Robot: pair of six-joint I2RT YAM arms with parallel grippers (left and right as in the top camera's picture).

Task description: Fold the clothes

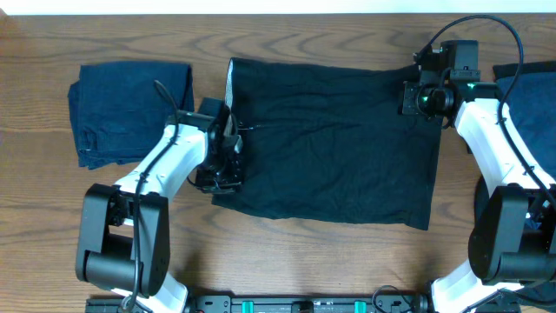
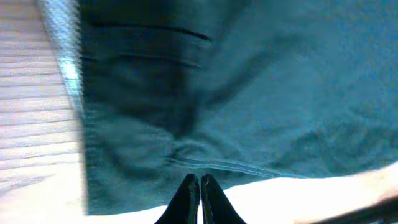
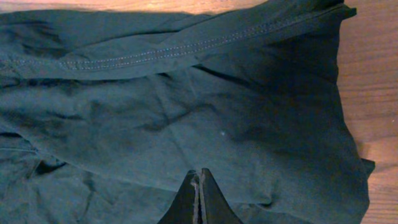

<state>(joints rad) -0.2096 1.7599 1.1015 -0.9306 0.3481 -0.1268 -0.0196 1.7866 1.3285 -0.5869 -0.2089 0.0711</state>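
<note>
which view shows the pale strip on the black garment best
Left wrist: the pale strip runs large along the black garment's edge, though blurred. Overhead shows only a thin sliver; right wrist shows none of it.

three garments (image 1: 334, 148) (image 1: 130, 109) (image 1: 534, 87), two claws (image 2: 199, 186) (image 3: 199, 182)

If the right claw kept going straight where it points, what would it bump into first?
Most likely the black cloth. The right claw is shut and points straight at it in its wrist view, with nothing else between. I cannot tell how near it already is; it may be touching.
</note>
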